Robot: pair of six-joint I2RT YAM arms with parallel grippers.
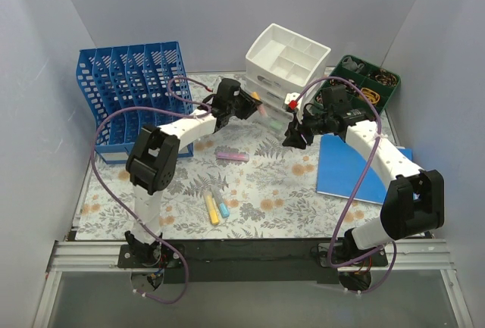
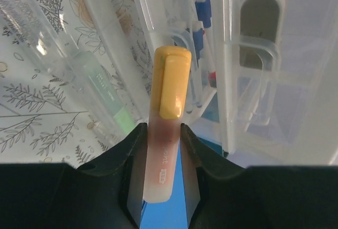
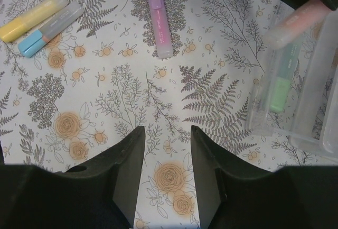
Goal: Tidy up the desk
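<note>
The desk point(image 1: 284, 188) has a pale fern-and-flower print. My left gripper point(image 1: 248, 105) is shut on an orange-capped highlighter point(image 2: 170, 94) and holds it over a pulled-out clear drawer point(image 2: 63, 54) with a green highlighter point(image 2: 105, 94) inside. My right gripper point(image 1: 295, 137) hangs open and empty over the bare print point(image 3: 105, 97), its fingertips point(image 3: 132, 149) apart. On the desk lie a purple highlighter point(image 1: 231, 156), a yellow one point(image 1: 211, 210) and a blue one point(image 1: 222, 207). The right wrist view also shows the purple highlighter point(image 3: 159, 20) ahead and the clear drawer point(image 3: 274, 97) to the right.
A blue file rack point(image 1: 132, 93) stands at the back left. A white drawer unit point(image 1: 286, 59) sits at the back middle, with a green tray point(image 1: 364, 85) of rubber bands to its right. A blue notebook point(image 1: 352, 169) lies under the right arm.
</note>
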